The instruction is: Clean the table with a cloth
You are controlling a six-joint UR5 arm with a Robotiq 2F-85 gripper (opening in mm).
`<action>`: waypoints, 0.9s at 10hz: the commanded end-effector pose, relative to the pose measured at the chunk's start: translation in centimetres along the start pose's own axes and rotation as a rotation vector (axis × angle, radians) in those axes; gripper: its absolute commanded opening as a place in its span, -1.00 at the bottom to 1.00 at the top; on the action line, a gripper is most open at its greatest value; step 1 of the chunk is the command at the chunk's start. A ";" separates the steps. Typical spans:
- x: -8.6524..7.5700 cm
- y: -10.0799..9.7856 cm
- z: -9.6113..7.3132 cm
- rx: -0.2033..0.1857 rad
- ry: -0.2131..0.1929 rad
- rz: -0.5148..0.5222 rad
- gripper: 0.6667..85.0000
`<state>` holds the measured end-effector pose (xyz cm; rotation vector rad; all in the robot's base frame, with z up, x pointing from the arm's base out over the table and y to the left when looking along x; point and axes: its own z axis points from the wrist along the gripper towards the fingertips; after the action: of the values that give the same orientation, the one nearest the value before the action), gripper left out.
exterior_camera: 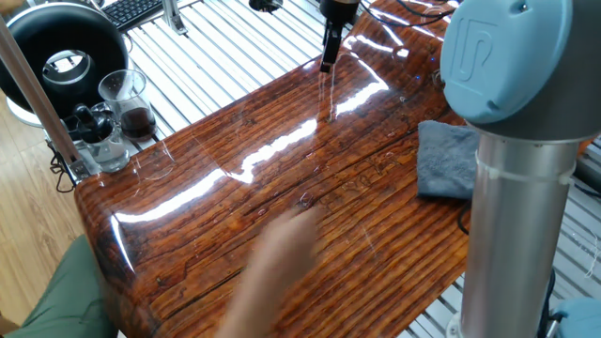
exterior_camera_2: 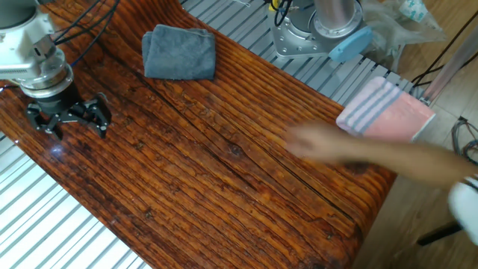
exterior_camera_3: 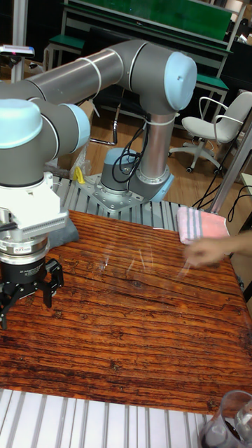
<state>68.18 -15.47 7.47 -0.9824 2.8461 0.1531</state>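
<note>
Three opposed views, shared table (exterior_camera_2: 224, 187)

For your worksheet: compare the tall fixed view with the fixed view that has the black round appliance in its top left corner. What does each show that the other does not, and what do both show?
Only the tall fixed view shows the pink striped towel, the arm's base on the slatted frame, and an office chair.

Only the view with the appliance shows that black round appliance and a keyboard.

Both show the table, the blue-grey cloth lying on it apart from the open, empty gripper, and a person's blurred hand over the wood.
</note>
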 end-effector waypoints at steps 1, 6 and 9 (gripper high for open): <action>-0.2 0.0 -0.3 -0.003 -0.020 0.161 1.00; 0.2 1.1 -0.1 -0.035 0.022 0.198 1.00; -1.1 2.1 -0.2 -0.052 0.028 0.227 0.96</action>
<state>67.66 -14.35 7.58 -0.7215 2.9714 0.1931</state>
